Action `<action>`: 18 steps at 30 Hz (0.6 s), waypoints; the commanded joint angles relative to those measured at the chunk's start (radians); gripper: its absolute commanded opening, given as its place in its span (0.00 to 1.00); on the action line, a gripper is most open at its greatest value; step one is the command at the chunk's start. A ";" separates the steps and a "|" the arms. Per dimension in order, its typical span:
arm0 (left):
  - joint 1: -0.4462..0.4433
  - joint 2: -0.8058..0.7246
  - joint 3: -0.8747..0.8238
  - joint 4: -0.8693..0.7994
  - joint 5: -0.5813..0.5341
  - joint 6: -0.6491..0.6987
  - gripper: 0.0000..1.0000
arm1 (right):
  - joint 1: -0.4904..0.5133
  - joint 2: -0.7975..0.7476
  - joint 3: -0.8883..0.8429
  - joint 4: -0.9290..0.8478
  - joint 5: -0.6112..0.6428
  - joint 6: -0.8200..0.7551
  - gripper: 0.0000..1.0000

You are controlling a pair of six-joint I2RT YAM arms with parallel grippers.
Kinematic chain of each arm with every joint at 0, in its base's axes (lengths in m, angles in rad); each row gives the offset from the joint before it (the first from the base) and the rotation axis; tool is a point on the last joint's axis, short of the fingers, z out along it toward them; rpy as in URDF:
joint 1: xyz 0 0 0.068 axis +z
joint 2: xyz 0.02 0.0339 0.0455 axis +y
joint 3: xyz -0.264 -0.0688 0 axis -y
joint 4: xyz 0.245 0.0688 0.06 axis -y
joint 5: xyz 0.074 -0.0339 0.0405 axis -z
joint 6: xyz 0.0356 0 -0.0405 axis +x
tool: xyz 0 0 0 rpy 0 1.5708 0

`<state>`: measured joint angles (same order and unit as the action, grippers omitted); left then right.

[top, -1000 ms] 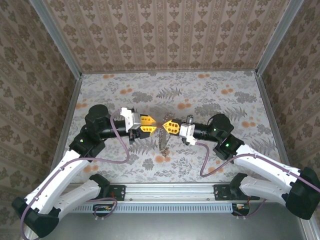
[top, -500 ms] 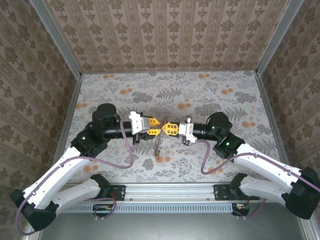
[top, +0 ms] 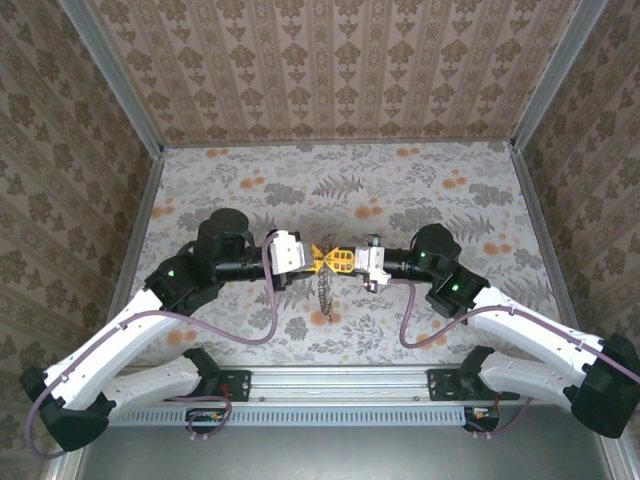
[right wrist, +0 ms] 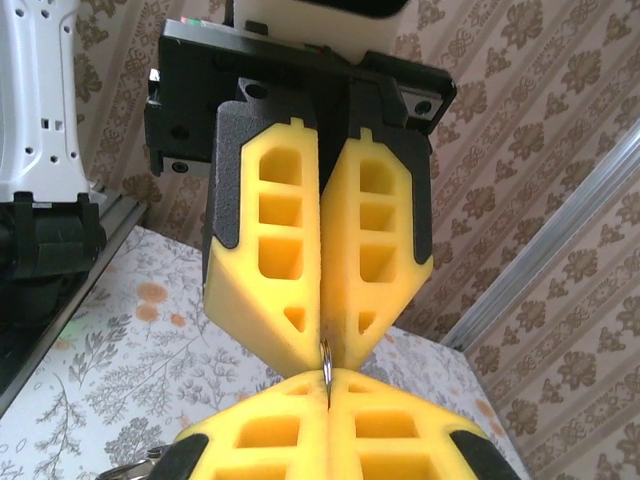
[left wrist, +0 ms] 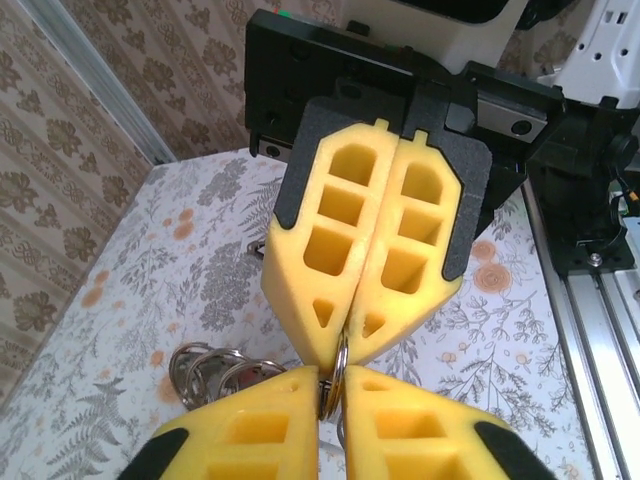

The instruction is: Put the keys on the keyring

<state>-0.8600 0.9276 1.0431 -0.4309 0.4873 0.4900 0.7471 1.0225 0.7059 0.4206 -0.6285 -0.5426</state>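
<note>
The left fingers (left wrist: 250,440) and right fingers (left wrist: 330,250) are facing tip to tip; both pairs are closed, gripping the keyring (left wrist: 340,372) between them above the tabletop (left wrist: 150,300).

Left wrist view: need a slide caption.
Left gripper and right gripper meet tip to tip, both shut on the keyring.

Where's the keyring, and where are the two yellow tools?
keyring (top: 325,288), top view, dangling part.
left tool (right wrist: 323,355), right wrist view, between its fingertips.
right tool (left wrist: 343,358), left wrist view, between its fingertips.
</note>
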 commanded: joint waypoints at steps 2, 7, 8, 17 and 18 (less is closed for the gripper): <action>-0.018 0.006 0.020 -0.001 -0.056 0.022 0.00 | 0.024 -0.020 0.044 0.027 -0.019 -0.010 0.00; 0.015 -0.039 -0.034 0.054 -0.007 -0.014 0.00 | 0.026 -0.057 0.025 0.019 -0.014 0.015 0.22; 0.036 -0.051 -0.047 0.074 0.033 -0.031 0.00 | 0.025 -0.069 0.016 0.009 -0.002 0.020 0.24; 0.211 -0.113 -0.133 0.309 0.409 -0.224 0.00 | 0.022 -0.169 -0.054 -0.031 0.059 0.093 0.41; 0.222 -0.116 -0.139 0.343 0.438 -0.249 0.00 | 0.022 -0.173 -0.057 -0.032 0.061 0.096 0.41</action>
<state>-0.6594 0.8345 0.9134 -0.2485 0.7532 0.3401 0.7670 0.8658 0.6666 0.3996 -0.5934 -0.4843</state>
